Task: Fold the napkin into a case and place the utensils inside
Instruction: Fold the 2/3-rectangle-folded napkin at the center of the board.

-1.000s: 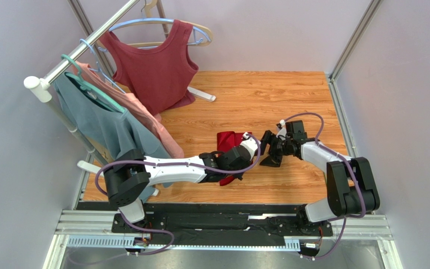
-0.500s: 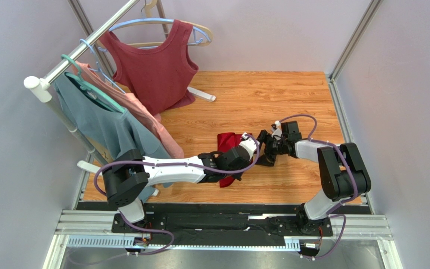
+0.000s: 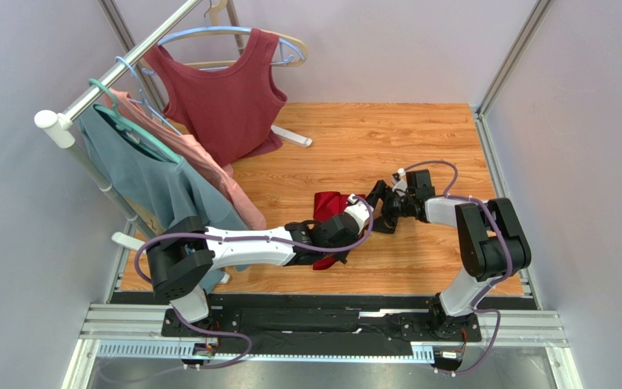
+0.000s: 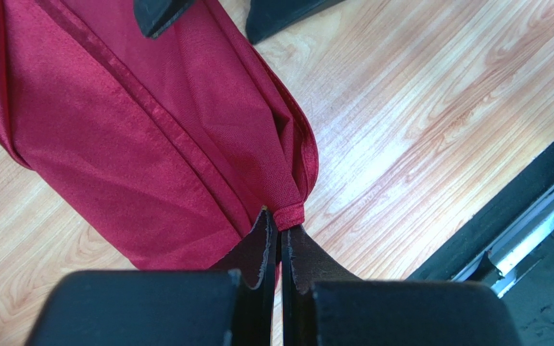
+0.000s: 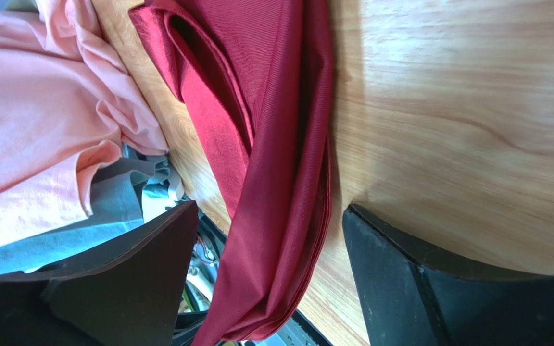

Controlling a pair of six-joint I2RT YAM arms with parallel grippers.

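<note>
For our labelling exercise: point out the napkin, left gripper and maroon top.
napkin (image 4: 150,144), left wrist view, middle of folded cloth.
left gripper (image 4: 278,226), left wrist view, between its fingertips.
maroon top (image 3: 225,97), top view, its chest.

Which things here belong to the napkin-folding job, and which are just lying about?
Job in hand:
- crimson napkin, partly folded
- left gripper, shut on the napkin's corner
- right gripper, open over the napkin
- utensils: none in view

Lying about:
- maroon tank top
- pink garment
- grey-blue shirt
- clothes rack holding all three
</note>
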